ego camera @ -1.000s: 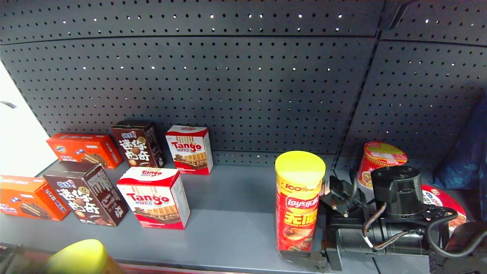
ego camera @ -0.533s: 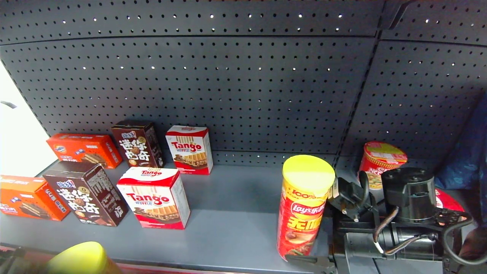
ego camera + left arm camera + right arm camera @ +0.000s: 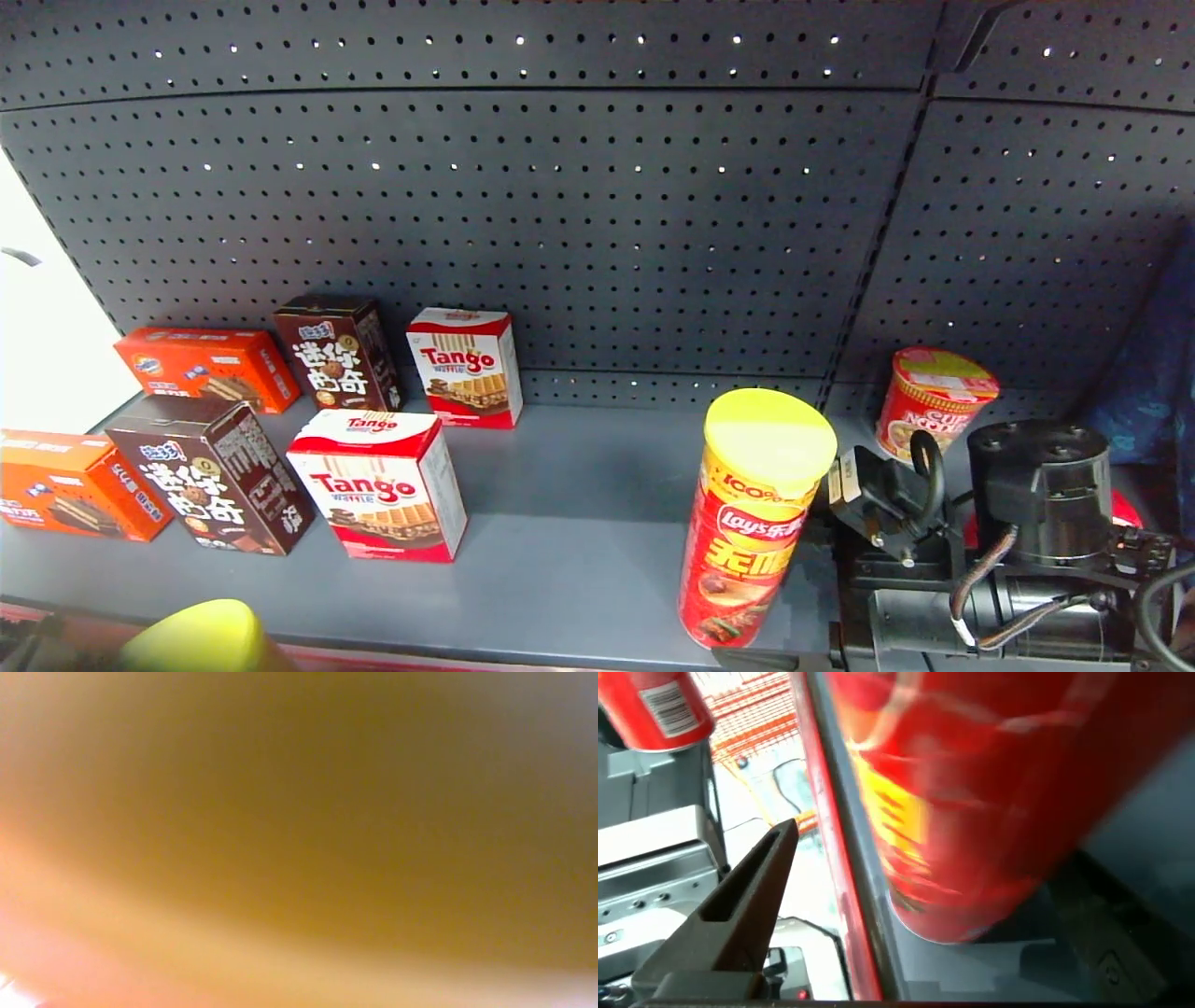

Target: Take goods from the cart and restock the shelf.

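A red chip can [image 3: 756, 532] with a yellow lid stands near the front edge of the grey shelf [image 3: 579, 523], its top leaning to the right. My right gripper [image 3: 780, 607] sits low around the can's base, the arm stretching off to the right. In the right wrist view the can [image 3: 990, 812] looms close, and one finger [image 3: 738, 915] stands apart from it with a gap between; the other finger shows dark at the lower right. The yellow lid of a second can [image 3: 196, 639] pokes up at the bottom left, and a yellow blur [image 3: 299, 812] fills the left wrist view.
Orange boxes [image 3: 210, 366], brown boxes [image 3: 219, 476] and wafer boxes [image 3: 383, 485] stand in two rows on the left. A noodle cup [image 3: 934, 397] stands behind my right arm. Bare shelf lies between the wafer boxes and the can. A pegboard wall backs the shelf.
My right arm has drawn back to the right and toward me. The can's top has tipped rightward after it, while the base has barely shifted. The boxes have not moved.
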You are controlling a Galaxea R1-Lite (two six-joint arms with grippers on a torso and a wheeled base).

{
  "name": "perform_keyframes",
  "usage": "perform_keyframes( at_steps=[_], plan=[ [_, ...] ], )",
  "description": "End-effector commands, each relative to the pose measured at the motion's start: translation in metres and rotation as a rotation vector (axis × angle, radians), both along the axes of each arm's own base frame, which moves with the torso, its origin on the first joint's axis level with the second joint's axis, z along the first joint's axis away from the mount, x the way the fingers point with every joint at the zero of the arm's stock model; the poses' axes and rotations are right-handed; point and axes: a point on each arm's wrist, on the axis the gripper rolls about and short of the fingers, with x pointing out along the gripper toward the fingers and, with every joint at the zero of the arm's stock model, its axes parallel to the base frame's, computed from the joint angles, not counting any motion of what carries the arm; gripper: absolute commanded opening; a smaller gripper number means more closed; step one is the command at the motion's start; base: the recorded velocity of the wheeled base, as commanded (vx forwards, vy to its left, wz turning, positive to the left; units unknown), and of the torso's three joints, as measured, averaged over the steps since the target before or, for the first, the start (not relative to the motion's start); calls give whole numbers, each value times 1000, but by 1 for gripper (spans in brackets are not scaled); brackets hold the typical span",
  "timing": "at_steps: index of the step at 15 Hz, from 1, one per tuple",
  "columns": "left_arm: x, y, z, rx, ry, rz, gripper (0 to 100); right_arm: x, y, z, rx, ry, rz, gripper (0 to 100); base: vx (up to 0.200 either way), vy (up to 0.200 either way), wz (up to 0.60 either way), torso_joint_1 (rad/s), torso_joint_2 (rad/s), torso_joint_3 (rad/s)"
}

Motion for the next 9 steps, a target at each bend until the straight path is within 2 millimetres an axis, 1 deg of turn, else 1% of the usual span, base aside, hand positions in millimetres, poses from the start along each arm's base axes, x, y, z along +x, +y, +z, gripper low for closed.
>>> perform_keyframes(
  at_steps=[1,3,5,9],
  plan=[
    [-2,1,-2,0,0,0,0,3,-4,3,7,-11,-22,100,0,0,0,0,0,0],
    [-2,1,-2,-2,-3,0,0,13,-5,10,25,-35,-45,100,0,0,0,0,0,0],
    [-2,1,-2,-2,-3,0,0,17,-4,16,38,-54,-51,100,0,0,0,0,0,0],
    [-3,1,-4,3,7,-2,0,9,-5,31,73,-105,-36,100,0,0,0,0,0,0]
  ],
)
